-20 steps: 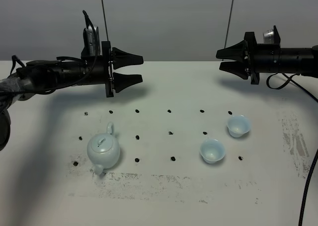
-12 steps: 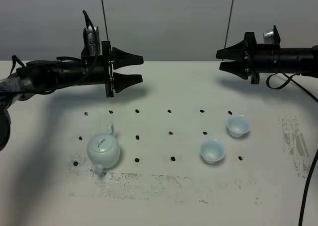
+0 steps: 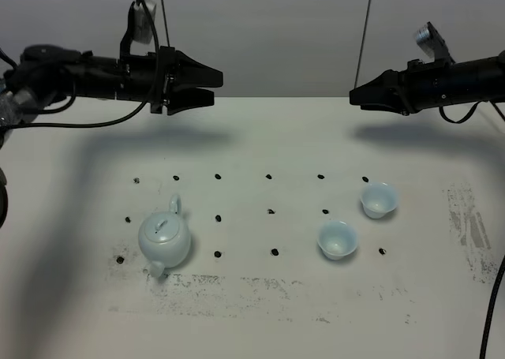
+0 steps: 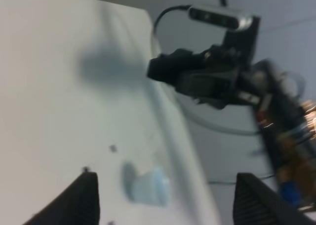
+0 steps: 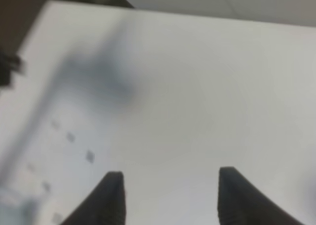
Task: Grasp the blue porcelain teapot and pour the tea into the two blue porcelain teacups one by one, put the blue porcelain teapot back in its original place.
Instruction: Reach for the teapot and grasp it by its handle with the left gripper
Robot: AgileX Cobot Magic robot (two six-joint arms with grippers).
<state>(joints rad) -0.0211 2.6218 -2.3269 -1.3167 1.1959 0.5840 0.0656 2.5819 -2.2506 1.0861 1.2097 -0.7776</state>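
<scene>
The blue porcelain teapot (image 3: 164, 239) stands upright on the white table (image 3: 260, 296) at the front left, lid on, spout toward the front edge. The two blue porcelain teacups (image 3: 338, 239) (image 3: 379, 200) sit right of the middle; no tea shows in them. My left gripper (image 3: 216, 86) hangs open high above the table's back left, far from the pot. At the back right my right gripper (image 3: 355, 99) hovers, turned edge-on. The left wrist view shows open fingertips (image 4: 85, 199) and one teacup (image 4: 148, 188). Both jaws in the blurred right wrist view (image 5: 170, 200) stand apart over bare table.
Rows of small black dots (image 3: 269, 211) mark the tabletop around the pot and cups. Scuffed grey patches lie along the front (image 3: 237, 284) and at the right (image 3: 469, 225). Cables trail from both arms. The right arm (image 4: 207, 79) shows in the left wrist view.
The left arm has lifted and both have rolled at the wrist. The left gripper sits higher and farther back; the right gripper now shows edge-on. Teapot and cups have not moved.
</scene>
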